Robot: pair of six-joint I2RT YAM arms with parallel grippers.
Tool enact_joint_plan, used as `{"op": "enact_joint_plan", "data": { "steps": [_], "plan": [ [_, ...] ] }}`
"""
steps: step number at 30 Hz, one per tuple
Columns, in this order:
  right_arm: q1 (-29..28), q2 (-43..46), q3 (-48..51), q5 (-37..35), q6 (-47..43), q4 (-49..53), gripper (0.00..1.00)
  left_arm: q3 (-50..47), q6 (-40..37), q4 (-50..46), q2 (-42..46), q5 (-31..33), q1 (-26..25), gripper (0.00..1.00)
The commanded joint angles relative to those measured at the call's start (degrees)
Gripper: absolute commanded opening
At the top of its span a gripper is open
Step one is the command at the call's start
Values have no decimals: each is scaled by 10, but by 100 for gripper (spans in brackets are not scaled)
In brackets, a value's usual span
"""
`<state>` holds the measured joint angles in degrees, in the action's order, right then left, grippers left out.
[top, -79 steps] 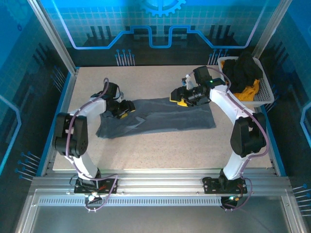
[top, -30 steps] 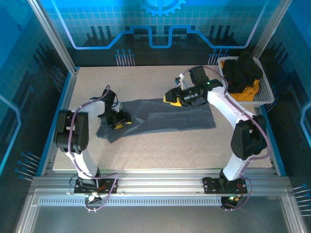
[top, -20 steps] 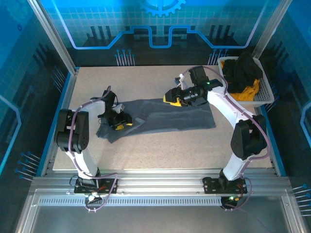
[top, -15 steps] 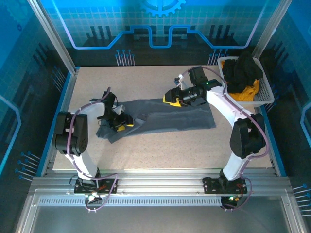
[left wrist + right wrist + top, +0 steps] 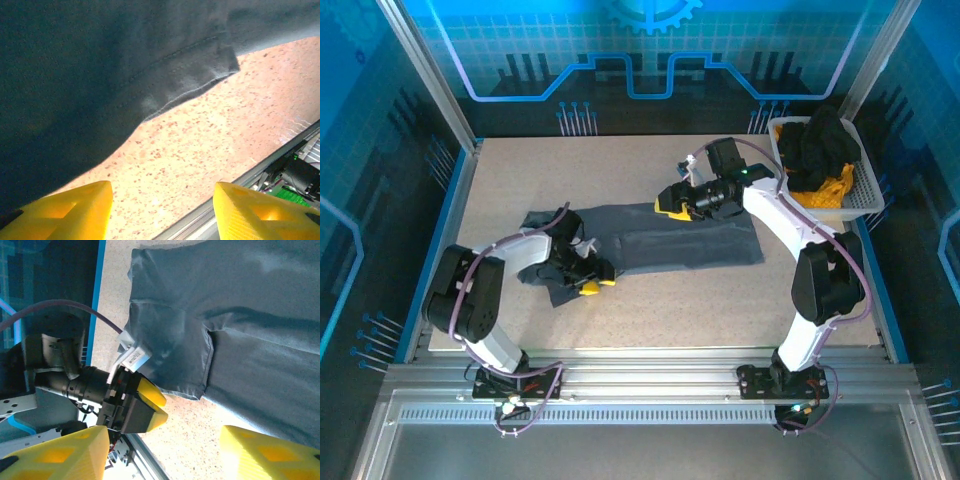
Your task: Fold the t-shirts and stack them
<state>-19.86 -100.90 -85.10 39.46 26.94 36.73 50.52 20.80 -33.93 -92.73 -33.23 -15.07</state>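
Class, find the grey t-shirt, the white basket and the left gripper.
grey t-shirt [image 5: 690, 245], top view, middle of the cloth.
white basket [image 5: 867, 185], top view, slatted right wall.
left gripper [image 5: 162, 207], left wrist view, midway between its fingers.

In the basket [image 5: 868, 196] the black t-shirt [image 5: 820, 145] is heaped over most of the orange-yellow t-shirt [image 5: 832, 186] — just a bunched bit pokes out. From above, the left gripper [image 5: 592, 280] covers the grey t-shirt [image 5: 690, 240] at its near-left hem. Both wrist views: yellow fingers [image 5: 75, 207] are cut by the bottom edge and the grey cloth runs off the top — can't tell sleeve from hem.
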Motion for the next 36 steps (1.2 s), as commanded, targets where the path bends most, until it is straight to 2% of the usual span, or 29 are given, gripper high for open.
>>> {"op": "enact_joint_plan", "data": {
  "steps": [1,4,9,11,13,16,18,20,22,25,30,36],
  "plan": [
    [-6,-2,-6,8,-2,-1,61,20,22,15,53,21,13,57],
    [-6,-2,-7,5,-1,-1,60,31,57,51,62,35,40,57],
    [-6,1,-4,-17,5,2,59,62,91,73,12,50,51,56],
    [-7,8,4,-38,13,3,58,71,115,43,10,101,51,49],
    [-8,17,18,-61,24,2,57,72,152,-15,37,198,58,39],
    [-7,26,46,-96,39,-1,55,42,210,-60,96,271,97,38],
    [-6,27,67,-114,43,-3,54,14,223,-49,126,274,138,39],
    [-3,23,91,-132,47,-15,54,-7,221,-9,133,244,178,43],
    [6,10,107,-143,59,-16,54,-12,200,28,117,216,206,46],
    [17,-9,117,-170,74,4,53,2,160,37,78,228,229,47],
    [23,-25,133,-192,81,14,53,13,110,76,34,234,238,47],
    [27,-41,143,-203,88,21,53,23,67,59,8,253,238,41]
  ]
}}
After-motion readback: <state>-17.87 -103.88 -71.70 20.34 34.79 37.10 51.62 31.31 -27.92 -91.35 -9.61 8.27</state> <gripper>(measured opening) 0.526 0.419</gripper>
